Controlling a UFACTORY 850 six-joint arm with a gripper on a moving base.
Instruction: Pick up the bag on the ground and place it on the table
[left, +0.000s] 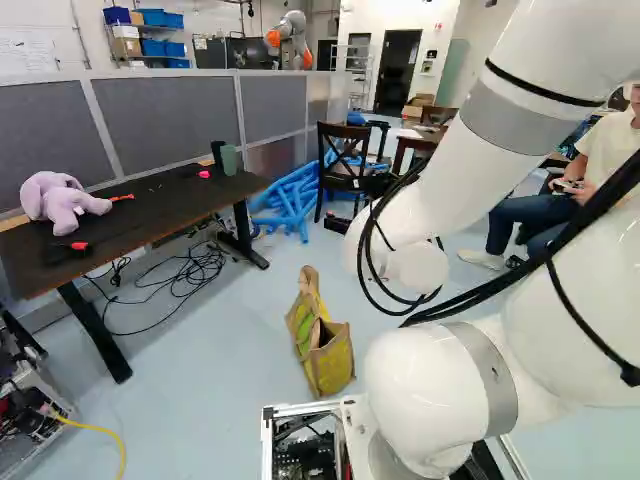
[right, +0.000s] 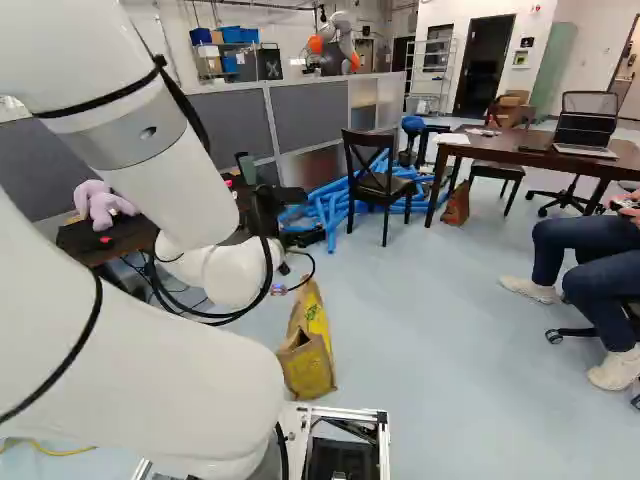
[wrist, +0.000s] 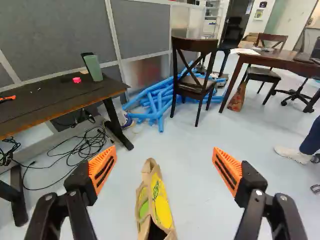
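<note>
1 bag (wrist: 161, 200) on floor (left: 200, 420) ahead of me, near end gaping. My gripper (wrist: 164, 162) spread wide, nothing held. Approach, I'd judge: centre upper rim b/w pads, descend slow, pinch firm, lift vert. Soft sides may fold if pushed; don't scrape floor w/ tips.

Grey partition panels (left: 180, 115) line the left; a dark wooden chair (wrist: 195, 44) stands on pale floor (right: 430, 320), white walls (left: 405, 15) far.
</note>
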